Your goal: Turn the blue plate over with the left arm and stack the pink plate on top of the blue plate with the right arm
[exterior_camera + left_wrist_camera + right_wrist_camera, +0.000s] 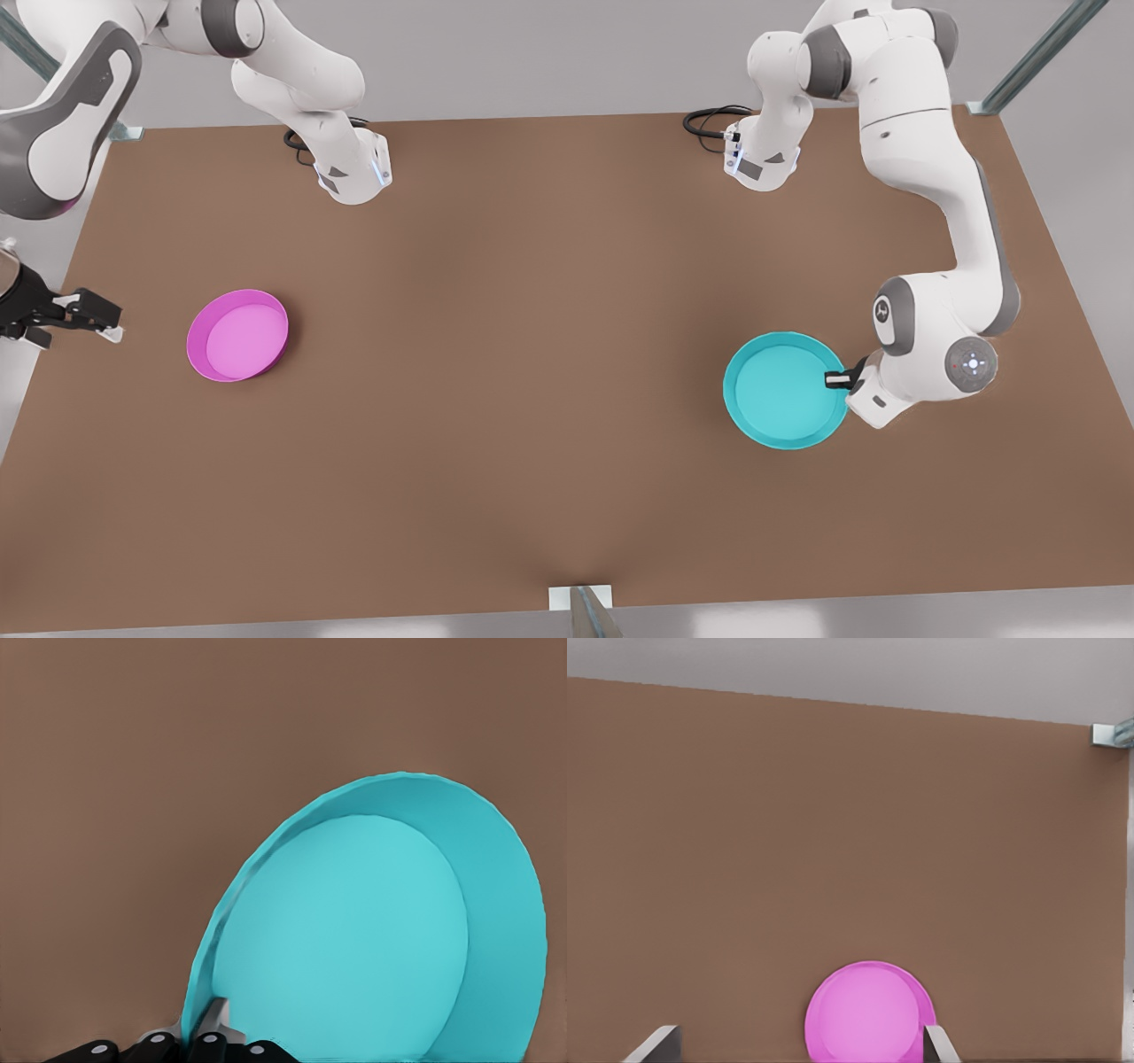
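Brown table [532,399], plates well apart

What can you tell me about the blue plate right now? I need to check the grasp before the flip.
The blue plate is a round, shallow, cyan dish that looks like plastic, with a raised rim and flat base. It is held open side up above the brown table, toward the front view's right. The left gripper is shut on its rim, one finger inside the wall, as the left wrist view shows. Nothing else touches it.
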You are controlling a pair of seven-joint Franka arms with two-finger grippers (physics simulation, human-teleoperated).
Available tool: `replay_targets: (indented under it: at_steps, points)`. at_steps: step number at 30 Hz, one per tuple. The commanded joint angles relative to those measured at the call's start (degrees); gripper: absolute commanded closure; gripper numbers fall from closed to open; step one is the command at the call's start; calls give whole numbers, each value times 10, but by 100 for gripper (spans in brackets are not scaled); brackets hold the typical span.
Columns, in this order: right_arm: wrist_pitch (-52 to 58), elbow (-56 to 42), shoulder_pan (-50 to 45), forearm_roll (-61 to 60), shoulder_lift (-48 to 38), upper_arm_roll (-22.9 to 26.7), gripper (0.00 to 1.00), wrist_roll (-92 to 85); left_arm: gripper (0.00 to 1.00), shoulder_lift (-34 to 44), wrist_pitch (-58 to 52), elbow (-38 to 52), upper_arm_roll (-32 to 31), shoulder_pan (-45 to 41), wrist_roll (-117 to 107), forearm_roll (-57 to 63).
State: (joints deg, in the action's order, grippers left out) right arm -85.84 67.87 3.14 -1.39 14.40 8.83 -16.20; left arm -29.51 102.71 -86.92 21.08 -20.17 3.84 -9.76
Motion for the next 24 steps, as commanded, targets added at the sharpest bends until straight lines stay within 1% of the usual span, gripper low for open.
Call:
replay_targets:
  at_steps: [1,7,9,10,12,16,18,21,24]
  points:
    - [0,1,-1,-1,2,0,0,1,79,2,-1,0,0,-1,-1,11]
    - [4,-1,-16,-5,6,-8,0,5,79,14,5,1,0,-106,-59,123]
    - [3,3,-19,15,13,-8,0,5,79,13,7,4,0,-142,-87,138]
    - [7,3,-18,17,15,-9,0,7,79,12,8,5,-1,-164,-103,174]
    - [4,5,-23,18,19,-9,0,7,79,7,9,12,-1,-199,-133,196]
    - [1,20,-23,13,17,-10,0,7,79,3,32,13,-2,-241,-154,261]
    - [-11,52,20,20,4,-75,0,17,79,-1,47,13,-2,-257,-168,299]
    - [-1,53,-11,62,5,-77,0,51,79,-13,64,12,-2,-289,-219,360]
    - [1,51,-6,62,8,-77,0,45,79,-28,87,13,-5,-318,-264,406]
